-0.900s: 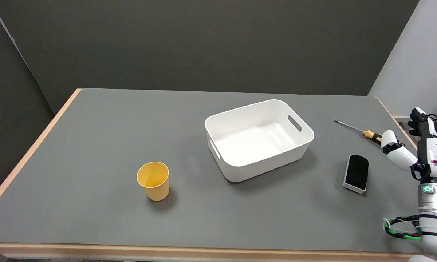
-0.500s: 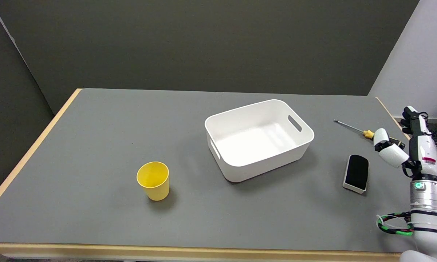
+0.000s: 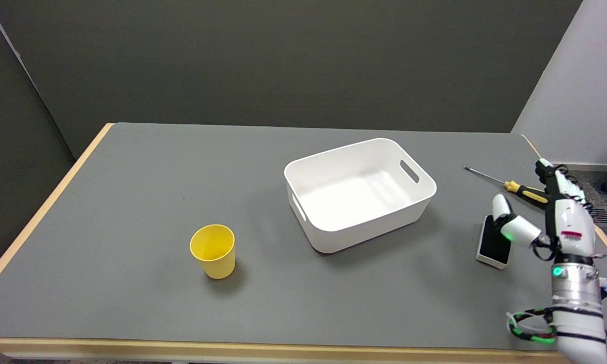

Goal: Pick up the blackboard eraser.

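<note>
Since the earlier frames the right hand (image 3: 546,222) has swung in from the table's right edge toward the eraser (image 3: 493,245), and its thumb now overlaps the eraser's far right corner in the picture, whereas before it stood clear, nearer the screwdriver (image 3: 516,185). Nothing else on the table (image 3: 131,202) has shifted. The hand is released: fingers stretched upward and apart from the thumb, nothing gripped. Whether the thumb actually touches the eraser or only hovers above it cannot be told from this angle. The eraser lies flat on the table, black felt up on a white base, just to the left of the hand and under the thumb tip. The screwdriver, with its yellow-and-black handle, lies just beyond the hand, its shaft pointing away to the left. The white bin (image 3: 359,194) sits well to the left of the hand, and the yellow cup (image 3: 213,251) farther left still. A small red-and-white label shows on the back of the hand, too small to read.
</note>
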### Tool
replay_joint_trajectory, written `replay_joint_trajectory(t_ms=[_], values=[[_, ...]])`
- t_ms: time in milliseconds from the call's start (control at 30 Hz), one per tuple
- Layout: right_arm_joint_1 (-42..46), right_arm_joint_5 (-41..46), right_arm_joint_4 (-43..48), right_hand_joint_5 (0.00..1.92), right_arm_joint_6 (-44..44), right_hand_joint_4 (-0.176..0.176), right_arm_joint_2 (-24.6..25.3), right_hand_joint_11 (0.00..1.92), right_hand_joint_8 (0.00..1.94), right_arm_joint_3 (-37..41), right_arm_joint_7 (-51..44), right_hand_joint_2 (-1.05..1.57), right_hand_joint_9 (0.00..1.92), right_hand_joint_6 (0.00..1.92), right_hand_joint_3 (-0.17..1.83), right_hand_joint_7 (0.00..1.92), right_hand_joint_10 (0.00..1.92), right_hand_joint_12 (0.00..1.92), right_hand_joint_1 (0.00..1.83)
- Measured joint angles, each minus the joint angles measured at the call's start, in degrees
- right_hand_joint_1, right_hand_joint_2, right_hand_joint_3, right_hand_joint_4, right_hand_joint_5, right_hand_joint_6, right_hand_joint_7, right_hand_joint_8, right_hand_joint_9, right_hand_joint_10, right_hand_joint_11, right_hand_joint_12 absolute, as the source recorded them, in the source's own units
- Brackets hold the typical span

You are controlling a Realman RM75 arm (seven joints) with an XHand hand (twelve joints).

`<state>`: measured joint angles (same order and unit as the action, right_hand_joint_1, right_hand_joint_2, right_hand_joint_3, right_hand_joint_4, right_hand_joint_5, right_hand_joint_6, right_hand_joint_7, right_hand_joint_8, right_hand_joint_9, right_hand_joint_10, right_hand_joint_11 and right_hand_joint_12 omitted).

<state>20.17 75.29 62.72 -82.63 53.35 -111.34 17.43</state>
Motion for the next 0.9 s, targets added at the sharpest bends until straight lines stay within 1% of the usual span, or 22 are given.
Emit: replay_joint_trajectory(t_ms=[200, 267, 333, 400, 500, 700, 900], values=[[0.38, -0.84, 0.12, 0.18, -4.35, -0.092, 3.06, 0.11, 0.46, -3.27, -5.74, 0.69, 0.16, 0.39, 0.83, 0.29, 0.86, 1.34, 0.52], [0.59, -1.08, 0.17, 0.17, -5.96, -0.092, 4.02, 0.12, 0.52, -4.32, -7.36, 0.65, 0.18, 0.43, 0.93, 0.27, 0.82, 1.34, 0.47], [0.79, -1.27, 0.44, 0.17, -7.43, -0.093, 4.82, 0.15, 0.53, -5.3, -8.97, 0.64, 0.18, 0.43, 0.93, 0.29, 0.84, 1.39, 0.46], [0.99, -1.45, 0.96, 0.17, -8.74, -0.093, 5.54, 0.15, 0.54, -6.34, -10.72, 0.64, 0.18, 0.43, 0.92, 0.29, 0.84, 1.4, 0.45], [1.23, -1.6, 2.09, 0.18, -10.27, -0.093, 6.38, 0.12, 0.49, -7.77, -13.78, 0.67, 0.14, 0.39, 0.81, 0.29, 0.88, 1.4, 0.48], [1.39, -1.1, 5.66, 0.17, -11.8, -0.1, 7.61, 0.1, 0.47, -10.15, -21.76, 0.66, 0.11, 0.38, 0.79, 0.25, 0.87, 1.38, 0.45], [0.62, 1.72, 9.48, 0.14, -11.91, -0.112, 8.66, 0.09, 0.46, -11.69, -30.58, 0.67, 0.09, 0.36, 0.78, 0.21, 0.86, 1.37, 0.42]])
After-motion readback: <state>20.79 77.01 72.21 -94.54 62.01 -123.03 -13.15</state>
